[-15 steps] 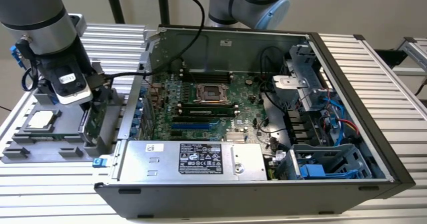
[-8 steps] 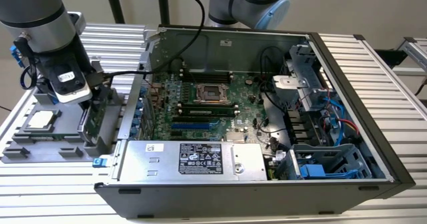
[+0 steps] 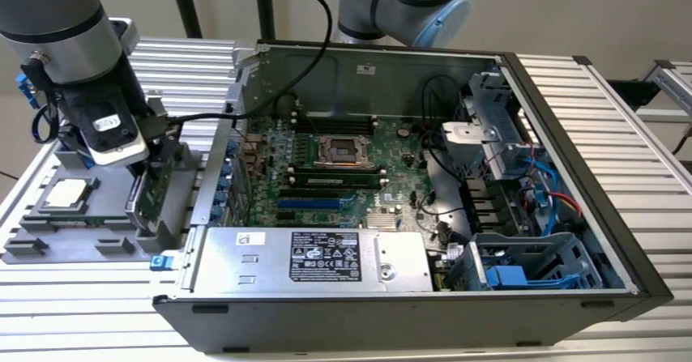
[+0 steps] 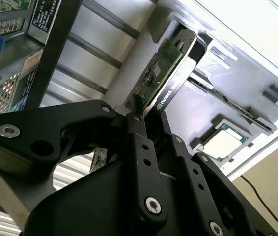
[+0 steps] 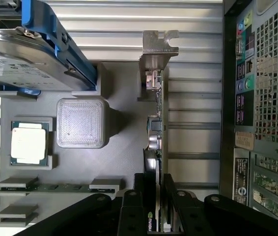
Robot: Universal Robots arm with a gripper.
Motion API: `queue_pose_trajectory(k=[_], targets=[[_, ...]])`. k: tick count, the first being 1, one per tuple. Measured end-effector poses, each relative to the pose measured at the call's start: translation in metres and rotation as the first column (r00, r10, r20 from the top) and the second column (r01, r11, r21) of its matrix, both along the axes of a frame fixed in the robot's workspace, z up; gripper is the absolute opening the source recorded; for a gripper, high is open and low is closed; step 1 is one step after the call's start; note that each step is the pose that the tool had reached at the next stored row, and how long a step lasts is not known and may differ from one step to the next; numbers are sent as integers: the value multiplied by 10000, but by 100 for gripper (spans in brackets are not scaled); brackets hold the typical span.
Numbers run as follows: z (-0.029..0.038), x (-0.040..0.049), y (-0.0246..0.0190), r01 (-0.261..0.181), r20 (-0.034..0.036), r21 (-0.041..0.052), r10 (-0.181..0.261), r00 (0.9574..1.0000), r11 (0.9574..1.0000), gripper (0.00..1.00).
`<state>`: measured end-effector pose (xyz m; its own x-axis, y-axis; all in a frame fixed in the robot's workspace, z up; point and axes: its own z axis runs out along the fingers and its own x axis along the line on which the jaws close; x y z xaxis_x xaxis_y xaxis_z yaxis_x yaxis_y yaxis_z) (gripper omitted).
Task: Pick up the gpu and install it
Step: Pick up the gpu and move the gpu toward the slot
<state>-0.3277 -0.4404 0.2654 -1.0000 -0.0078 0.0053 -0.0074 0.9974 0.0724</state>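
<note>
The gpu [image 3: 148, 193] stands on edge in a slot of the grey holder tray [image 3: 65, 247], just outside the open computer case on the exterior view's left. In the first wrist view the gpu [image 5: 157, 115] is edge-on, with its silver end bracket [image 5: 159, 45] at the far end. Its green board [image 4: 159, 73] faces the second wrist view. My gripper [image 5: 154, 181] comes down over the card's upper edge, one black finger [image 5: 129, 199] on each side, pressed against the card. In the exterior view the gripper [image 3: 135, 158] hangs straight above the card.
A square silver CPU chip [image 5: 28, 145] and a memory stick [image 5: 55, 187] rest in the same tray. A hard drive with blue clips [image 5: 26, 64] sits beside them. The case's rear panel [image 5: 264, 98] rises close to the card. The motherboard [image 3: 335, 172] lies exposed inside the case.
</note>
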Motion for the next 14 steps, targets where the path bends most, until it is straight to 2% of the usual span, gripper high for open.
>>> queue_pose_trajectory(k=[14], targets=[[40,0,2,-1,-1,-1,1,10000,10000,0]])
